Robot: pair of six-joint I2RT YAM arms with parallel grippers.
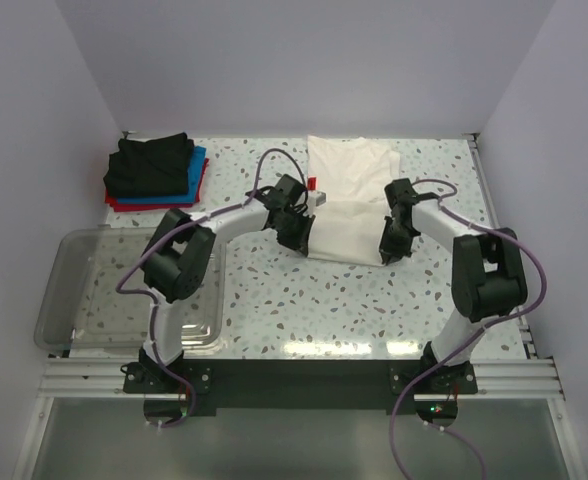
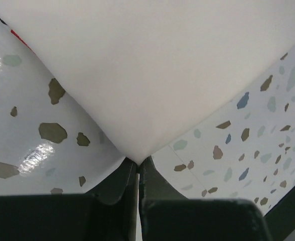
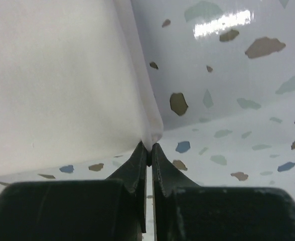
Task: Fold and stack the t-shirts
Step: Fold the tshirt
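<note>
The white t-shirt (image 1: 349,195) lies at the back middle of the table, its near part raised between the two grippers. A bit of red print (image 1: 313,183) shows at its left edge. My left gripper (image 1: 302,238) is shut on the shirt's near left corner (image 2: 136,156). My right gripper (image 1: 387,252) is shut on its near right corner (image 3: 150,140). Both corners hang lifted off the table. A stack of folded tees sits at the back left: black (image 1: 152,163) on top, blue (image 1: 196,170) and red (image 1: 154,205) beneath.
A clear plastic tub (image 1: 74,300) stands at the near left by the left arm's base. The speckled tabletop (image 1: 304,310) lies between the arms. White walls close the back and sides.
</note>
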